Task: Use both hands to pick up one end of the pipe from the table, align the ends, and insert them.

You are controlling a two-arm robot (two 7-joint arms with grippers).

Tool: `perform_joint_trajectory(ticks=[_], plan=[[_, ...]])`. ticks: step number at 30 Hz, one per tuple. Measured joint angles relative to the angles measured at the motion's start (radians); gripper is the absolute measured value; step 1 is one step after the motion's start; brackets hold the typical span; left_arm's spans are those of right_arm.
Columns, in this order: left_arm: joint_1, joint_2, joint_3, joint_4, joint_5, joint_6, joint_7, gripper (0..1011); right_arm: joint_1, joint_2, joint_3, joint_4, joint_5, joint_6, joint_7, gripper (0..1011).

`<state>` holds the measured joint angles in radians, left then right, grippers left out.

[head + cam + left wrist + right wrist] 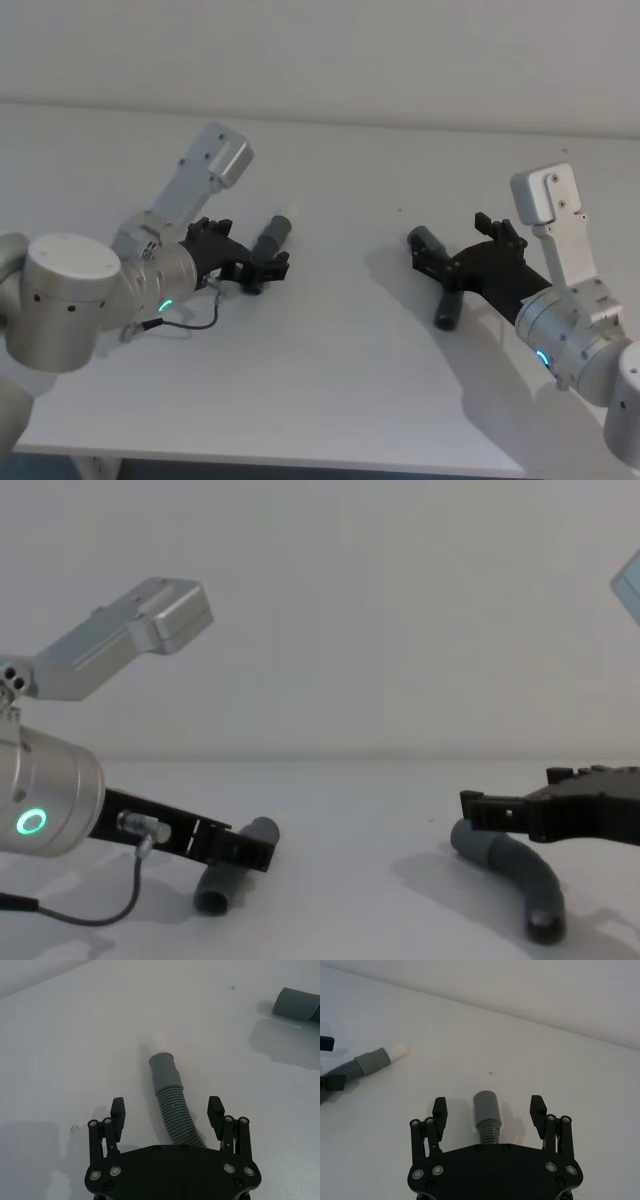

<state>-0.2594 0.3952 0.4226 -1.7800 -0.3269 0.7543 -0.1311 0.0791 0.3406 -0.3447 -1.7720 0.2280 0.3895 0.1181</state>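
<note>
Left claw (167, 1107) and right claw (489, 1105) are straddling pipe pieces (272, 237) on the table (330, 380), both released; clenching should come next.

Head high, chest low, wrists near table (330, 400)

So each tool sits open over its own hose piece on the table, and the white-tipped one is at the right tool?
No: the white-tipped piece lies within the open left tool, as the left wrist view shows. The right tool, also open, straddles the plain grey-cuffed piece.
</note>
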Motion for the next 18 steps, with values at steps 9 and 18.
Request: perform_joint_trajectory(ticks=[9, 18], plan=[[-0.028, -0.02, 0.0, 0.025, -0.009, 0.052, -0.016, 1002, 0.0, 0.0, 0.0, 0.0, 0.0, 0.0, 0.0, 1004], [-0.055, -0.033, 0.005, 0.049, -0.013, 0.085, -0.034, 1002, 0.0, 0.0, 0.0, 0.0, 0.0, 0.0, 0.0, 1004]])
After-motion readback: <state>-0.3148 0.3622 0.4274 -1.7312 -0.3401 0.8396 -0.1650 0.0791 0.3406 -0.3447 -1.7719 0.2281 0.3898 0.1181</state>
